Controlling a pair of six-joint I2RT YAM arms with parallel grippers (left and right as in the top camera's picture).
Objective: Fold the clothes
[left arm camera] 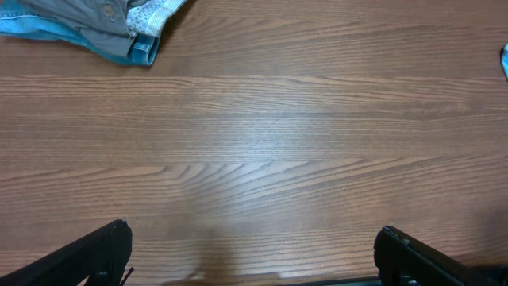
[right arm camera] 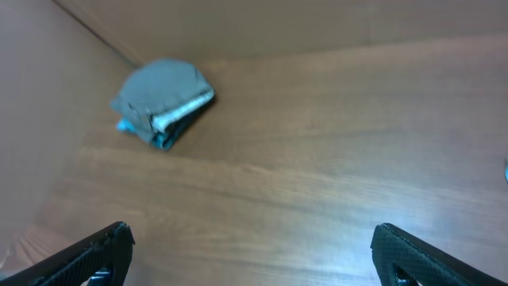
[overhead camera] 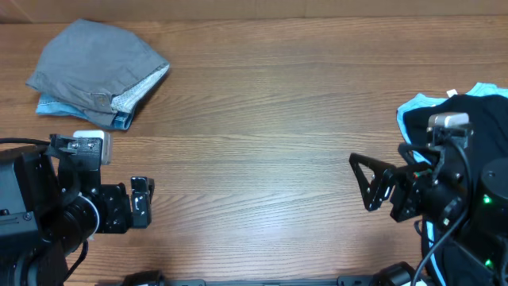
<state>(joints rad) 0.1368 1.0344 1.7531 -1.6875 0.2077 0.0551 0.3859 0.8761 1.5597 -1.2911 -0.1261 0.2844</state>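
Note:
The clothes lie in two lots. Folded grey trousers (overhead camera: 95, 67) rest on light-blue denim shorts (overhead camera: 55, 106) at the table's far left; this pile shows in the left wrist view (left arm camera: 87, 20) and in the right wrist view (right arm camera: 163, 99). A heap of black and pale-blue garments (overhead camera: 476, 111) sits at the right edge, partly under the right arm. My left gripper (overhead camera: 143, 202) hovers open over bare wood near the front left (left arm camera: 254, 250). The right gripper (overhead camera: 361, 183) is open too, left of the heap, with nothing between its fingers (right arm camera: 252, 246).
The wooden table (overhead camera: 262, 143) runs between the two lots. Both arms take up the front corners. A sliver of pale-blue cloth (left arm camera: 505, 59) shows at the right edge of the left wrist view.

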